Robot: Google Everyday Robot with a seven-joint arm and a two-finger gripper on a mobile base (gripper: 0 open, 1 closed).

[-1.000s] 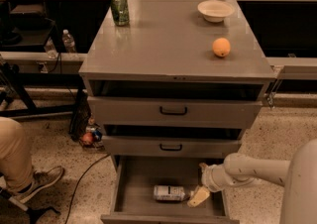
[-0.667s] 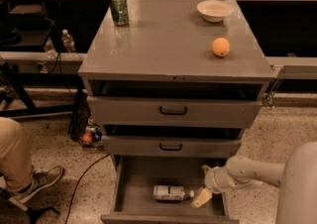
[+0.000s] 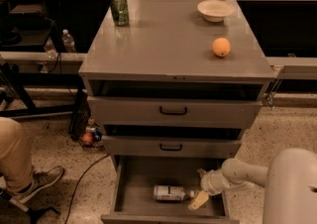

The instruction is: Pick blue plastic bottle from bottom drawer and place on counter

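Warm, dim light fell from above, leaving a soft sheen on the worktop (image 3: pixel 168 39). Deep shadow filled the drawer gaps (image 3: pixel 173 90), and the claw (image 3: pixel 200 187) sat in the dim bottom drawer (image 3: pixel 138 178), right side.

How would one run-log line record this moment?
stage: reach | bottle: lying in bottom drawer, not held | gripper: open, beside bottle | counter: can, bowl, orange

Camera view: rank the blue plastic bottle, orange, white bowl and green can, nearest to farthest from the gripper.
1. blue plastic bottle, in the bottom drawer, next to the gripper.
2. orange, right side of the counter.
3. white bowl, back right.
4. green can, back left corner.
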